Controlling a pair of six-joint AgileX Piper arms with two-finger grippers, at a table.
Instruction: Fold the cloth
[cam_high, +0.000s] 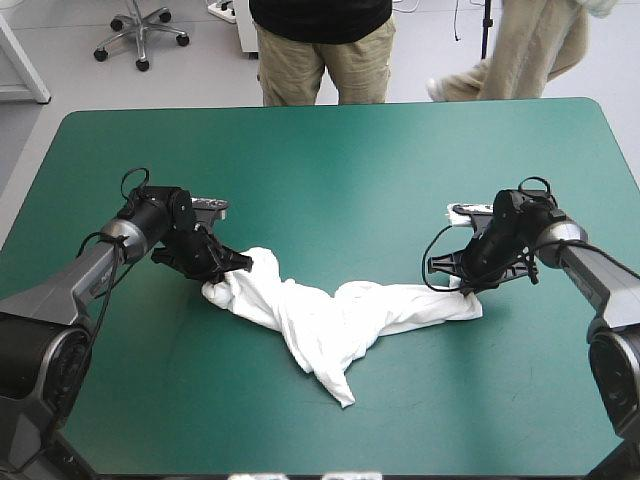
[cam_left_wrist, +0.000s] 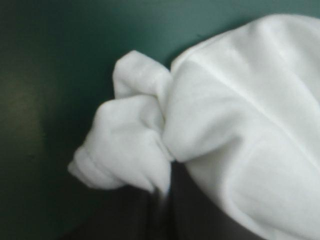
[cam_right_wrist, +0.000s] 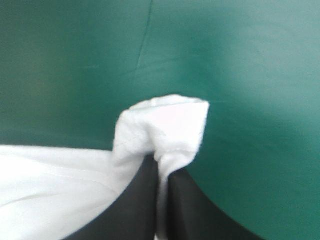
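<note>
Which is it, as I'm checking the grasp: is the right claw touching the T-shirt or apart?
Touching. The right wrist view shows the right claw shut on the T-shirt, a white fold pinched between its black fingers.

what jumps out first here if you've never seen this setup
The white T-shirt, strung out in a crumpled V across the middle of the teal-green table. Each end is pinched: the left jaws are shut on its left end and the right jaws on its right corner, both low at the table.
</note>
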